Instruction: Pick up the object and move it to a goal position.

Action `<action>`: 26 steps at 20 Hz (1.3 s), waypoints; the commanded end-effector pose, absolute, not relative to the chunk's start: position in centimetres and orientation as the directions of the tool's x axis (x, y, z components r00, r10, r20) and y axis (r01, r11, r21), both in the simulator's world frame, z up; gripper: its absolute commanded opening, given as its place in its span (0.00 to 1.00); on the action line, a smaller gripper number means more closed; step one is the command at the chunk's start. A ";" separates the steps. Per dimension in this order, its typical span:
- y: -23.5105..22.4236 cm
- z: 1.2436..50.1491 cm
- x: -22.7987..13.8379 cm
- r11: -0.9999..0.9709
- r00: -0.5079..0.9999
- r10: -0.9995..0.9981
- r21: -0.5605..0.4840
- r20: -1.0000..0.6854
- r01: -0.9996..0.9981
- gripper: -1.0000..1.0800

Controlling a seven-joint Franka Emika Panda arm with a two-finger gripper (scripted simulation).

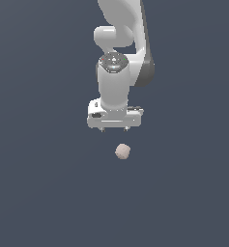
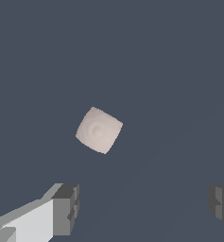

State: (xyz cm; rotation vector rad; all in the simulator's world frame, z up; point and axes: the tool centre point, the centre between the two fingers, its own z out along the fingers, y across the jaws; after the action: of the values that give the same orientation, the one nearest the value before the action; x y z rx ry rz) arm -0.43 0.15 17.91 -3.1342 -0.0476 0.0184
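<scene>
Surface (image 1: pixel 38 193): plain dark blue-grey ground, flat and matte, filling both views; no markings visible on it.

Arm (image 1: pixel 117 77): white, glossy segments with a dark grey band down the side toward the exterior view's right. It enters from the top of the exterior view and points straight down, with a round grey cap on the wrist joint facing the camera.

Gripper (image 1: pixel 114 129): white rectangular body mounted crosswise under the wrist, held above the surface. Jaws set wide apart and holding nothing. In the exterior view only the short tips show beneath the body. In the wrist view the two grey fingertips (image 2: pixel 66 208) stand far apart at opposite sides of the picture, with bare ground between them.

Object (image 1: pixel 122 151): small pale pinkish-beige lump, rounded with soft corners and a rough matte skin. It lies on the surface, apart from the gripper, just below it in the exterior view and slightly toward that view's right. In the wrist view the object (image 2: pixel 99 130) sits clear of both fingertips and shows a faint ring-shaped dimple on its top face.
</scene>
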 end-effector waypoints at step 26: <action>0.5 15.8 0.0 -0.998 0.998 -0.064 -0.010 -0.025 -0.065 0.96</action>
State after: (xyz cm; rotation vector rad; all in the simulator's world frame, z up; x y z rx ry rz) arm -0.12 0.27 16.10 -3.1288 0.0684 0.0398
